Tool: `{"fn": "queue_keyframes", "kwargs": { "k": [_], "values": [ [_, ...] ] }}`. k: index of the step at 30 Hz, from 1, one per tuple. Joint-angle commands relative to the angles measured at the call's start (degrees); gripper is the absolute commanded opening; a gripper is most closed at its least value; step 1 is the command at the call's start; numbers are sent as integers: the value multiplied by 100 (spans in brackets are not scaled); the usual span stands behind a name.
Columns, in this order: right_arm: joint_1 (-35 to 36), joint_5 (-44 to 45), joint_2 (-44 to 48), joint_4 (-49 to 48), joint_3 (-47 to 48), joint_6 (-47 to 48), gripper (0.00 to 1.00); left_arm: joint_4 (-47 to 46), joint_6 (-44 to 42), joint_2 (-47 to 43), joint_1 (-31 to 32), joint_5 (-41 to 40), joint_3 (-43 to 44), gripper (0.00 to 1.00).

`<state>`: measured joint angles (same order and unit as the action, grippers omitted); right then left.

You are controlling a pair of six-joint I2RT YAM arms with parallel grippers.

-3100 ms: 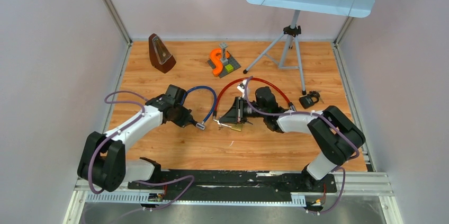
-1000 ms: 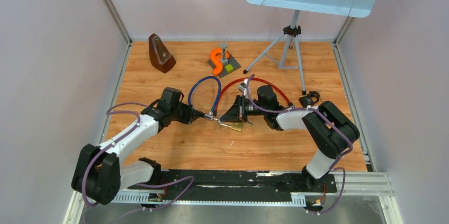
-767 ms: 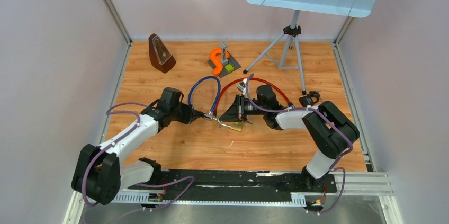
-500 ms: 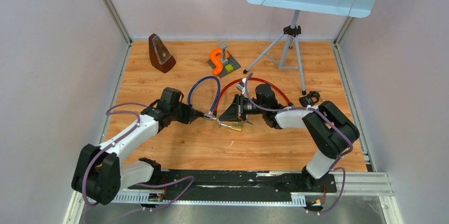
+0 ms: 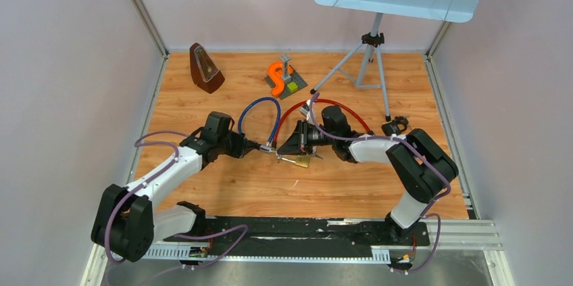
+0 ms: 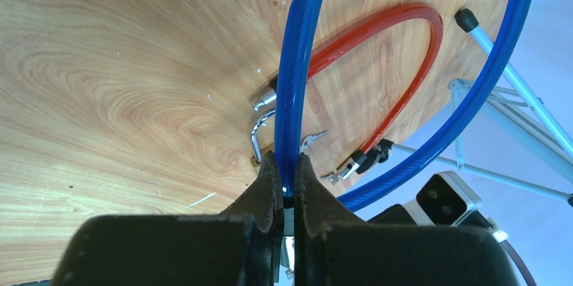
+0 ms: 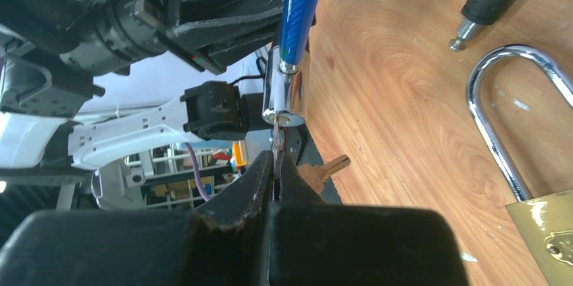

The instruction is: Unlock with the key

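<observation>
A blue cable lock (image 5: 259, 107) loops up off the wooden floor. My left gripper (image 5: 254, 149) (image 6: 284, 161) is shut on the blue cable (image 6: 293, 63) just above its lock end. In the right wrist view the cable's silver lock barrel (image 7: 287, 93) hangs right in front of my right gripper (image 7: 277, 155) (image 5: 285, 151). That gripper is shut on a thin key (image 7: 277, 137) whose tip meets the barrel's end face. A second, brass key (image 7: 326, 168) dangles beside the jaws.
A brass padlock (image 7: 544, 228) (image 5: 299, 161) with a steel shackle lies on the floor by the grippers. A red cable lock (image 5: 330, 104) arcs behind them. Farther back stand a metronome (image 5: 205, 69), an orange S-shaped piece (image 5: 276, 78) and a music stand's tripod (image 5: 368, 63). A small black object (image 5: 394, 126) lies at the right.
Since three seconds ago my left arm has carried the blue cable's lock end rightwards to the key. Over the last second the right wrist has shifted slightly; both grips are unchanged.
</observation>
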<state>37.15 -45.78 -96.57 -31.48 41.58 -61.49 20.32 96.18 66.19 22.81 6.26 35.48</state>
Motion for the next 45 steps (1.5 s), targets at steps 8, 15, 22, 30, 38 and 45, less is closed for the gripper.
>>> {"fn": "queue_keyframes", "kwargs": {
  "k": [8,15,22,30,38,45],
  "values": [
    [151,907,98,30,197,165,0,-503,371,-498,554,-311,58,0],
    [159,865,-43,-537,162,15,0,-773,399,-562,833,-333,-26,0],
    [69,505,-255,-603,110,-693,0,-1534,285,-1101,847,-806,-556,0],
    [47,671,-11,-155,54,-192,16,-779,24,-1507,768,-1272,-546,0],
    [70,1475,1056,1179,165,1370,47,-61,-216,-1093,597,-1279,-258,0],
    [843,2964,2407,1736,-230,4978,68,327,-615,-868,523,-1323,140,0]
  ]
}}
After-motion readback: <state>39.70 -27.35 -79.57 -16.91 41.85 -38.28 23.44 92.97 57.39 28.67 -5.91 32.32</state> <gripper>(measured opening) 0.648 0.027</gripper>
